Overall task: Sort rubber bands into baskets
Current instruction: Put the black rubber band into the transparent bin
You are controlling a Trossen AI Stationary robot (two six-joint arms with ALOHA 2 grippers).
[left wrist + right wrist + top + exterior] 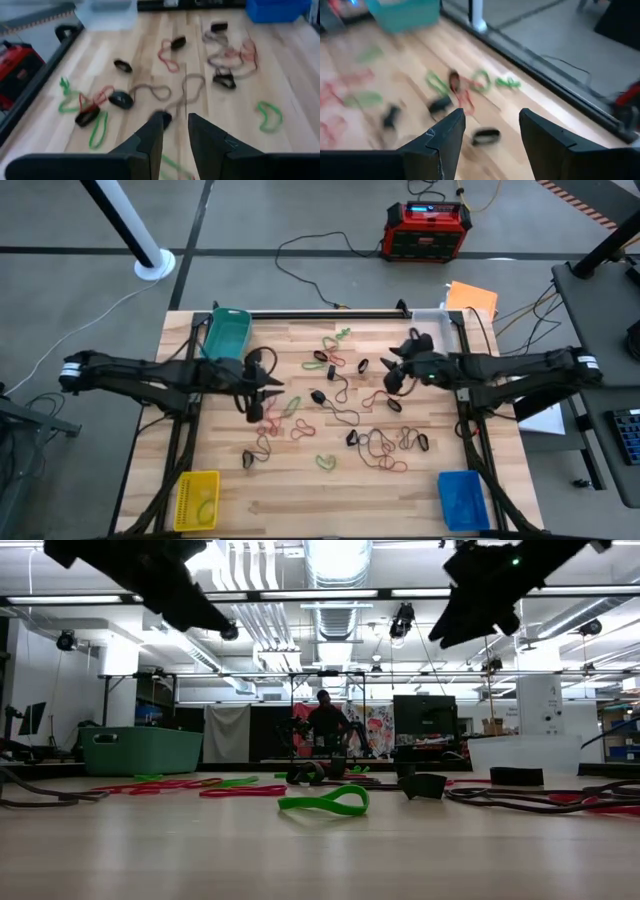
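Grey floor [300, 220] surrounds the wooden table [300, 510]; a red-and-black box [426, 230] sits at one o'clock, ceiling lights [335, 560] glow overhead.

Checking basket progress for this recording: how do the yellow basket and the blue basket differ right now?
The yellow basket sits at the table's near-left corner; the blue basket sits near-right. The yellow basket holds a green rubber band; no band shows in the blue basket. Both are small rectangular trays.

red, green, black and brown bands [340, 415] lie scattered mid-desk; teal [226, 332], clear [432, 317], yellow [197, 500] and blue [463, 500] baskets sit at the corners.
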